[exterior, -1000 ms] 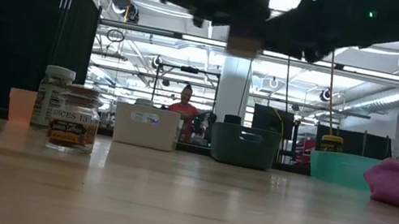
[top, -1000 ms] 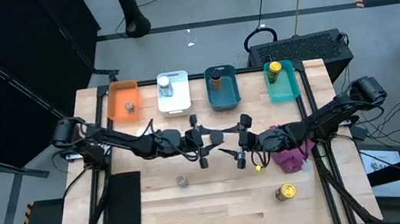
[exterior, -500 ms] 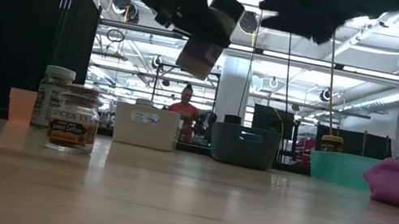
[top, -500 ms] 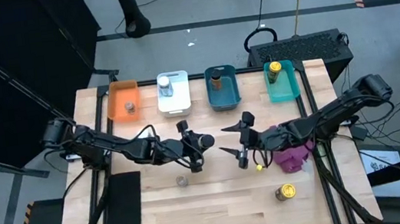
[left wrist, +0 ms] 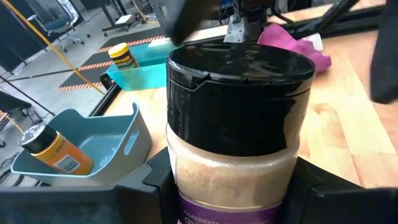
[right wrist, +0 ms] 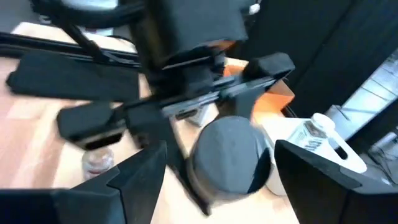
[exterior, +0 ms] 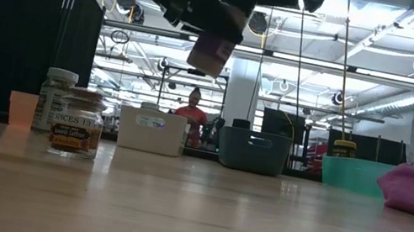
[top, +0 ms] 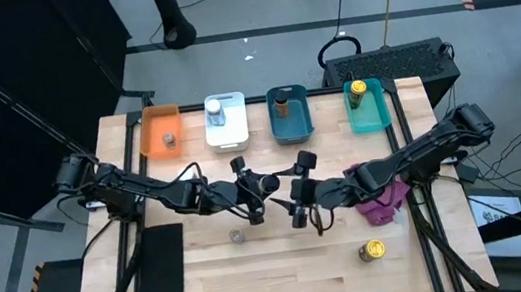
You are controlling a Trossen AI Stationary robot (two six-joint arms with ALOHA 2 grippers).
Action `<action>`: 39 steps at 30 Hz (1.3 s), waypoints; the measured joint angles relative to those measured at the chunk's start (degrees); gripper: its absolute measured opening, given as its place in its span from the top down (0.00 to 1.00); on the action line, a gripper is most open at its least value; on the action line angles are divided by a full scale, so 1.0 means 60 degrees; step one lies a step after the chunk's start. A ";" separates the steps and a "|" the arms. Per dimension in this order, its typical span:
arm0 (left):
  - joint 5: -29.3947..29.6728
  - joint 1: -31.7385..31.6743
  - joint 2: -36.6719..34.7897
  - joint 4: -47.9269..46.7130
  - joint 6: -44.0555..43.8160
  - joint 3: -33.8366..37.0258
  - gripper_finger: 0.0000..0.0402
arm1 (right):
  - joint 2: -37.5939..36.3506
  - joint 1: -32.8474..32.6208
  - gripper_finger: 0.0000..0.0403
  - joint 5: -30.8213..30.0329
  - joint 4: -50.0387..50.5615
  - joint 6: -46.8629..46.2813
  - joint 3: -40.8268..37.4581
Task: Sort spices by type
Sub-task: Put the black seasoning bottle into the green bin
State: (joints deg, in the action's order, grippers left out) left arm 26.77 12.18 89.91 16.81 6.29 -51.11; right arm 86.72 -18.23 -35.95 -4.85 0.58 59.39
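Black-lidded and filled with pale granules, the spice jar [left wrist: 233, 130] hangs in mid-air over the middle of the table, clamped between the fingers of the left gripper [top: 258, 186]. The right gripper [top: 300, 201] faces it with its jaws spread wide to either side of the lid, holding nothing; a hand-over looks close but is not yet made.

Four jars already sit in the bins along the far edge — a small grey-lidded one in the orange bin [top: 151, 130], a white-lidded one in the white bin [top: 238, 127], an orange-bodied one in the blue bin [top: 301, 118] and a yellow-lidded one in the teal bin [top: 379, 110]. Left to sort, as far as can be seen: the jar in the air, a small grey-lidded jar [top: 237, 236] on the wood just below the left gripper, a white-lidded jar on the table by the left arm, and a yellow-lidded jar [top: 371, 249] near the front right. By that count, the job is about halfway.

The two grippers are very near each other, so there is little slack between them. The magenta cloth [top: 381, 205] lies under the right arm, and a black pad [top: 161, 263] lies at the front left. The front centre of the wooden table [top: 286, 264] gives open room; the bins stand close side by side at the back.
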 joint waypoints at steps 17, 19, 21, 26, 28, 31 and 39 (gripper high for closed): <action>-0.0510 0.0179 0.0000 0.0644 0.0262 -0.0004 0.56 | 0.0069 0.0239 0.36 0.0546 0.0431 -0.0482 0.0309; -0.0616 0.0179 0.0000 0.0754 0.0262 -0.0004 0.56 | 0.0069 0.0246 0.42 0.0612 0.0424 -0.0489 0.0306; -0.0643 0.0169 0.0000 0.0861 0.0261 -0.0004 0.56 | 0.0066 0.0253 0.50 0.0650 0.0412 -0.0529 0.0306; -0.0782 0.0168 0.0000 0.0779 0.0131 0.0000 0.49 | 0.0065 0.0262 0.58 0.0724 0.0453 -0.0653 0.0306; -0.0806 0.0168 0.0000 0.0730 0.0016 0.0000 0.40 | 0.0065 0.0300 0.58 0.0839 0.0460 -0.0797 0.0306; -0.0724 0.0179 0.0000 0.0606 0.0240 0.0000 0.26 | 0.0065 0.0419 0.58 0.0911 0.0618 -0.1111 0.0306; 0.0145 0.0199 -0.1096 -0.2089 0.0674 -0.0015 0.08 | -0.0860 0.1811 0.58 0.0784 0.2650 -0.2688 0.0299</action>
State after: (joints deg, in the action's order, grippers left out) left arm 27.64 13.38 83.33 4.28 10.33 -51.20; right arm 81.56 -7.36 -31.25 11.05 -15.55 61.19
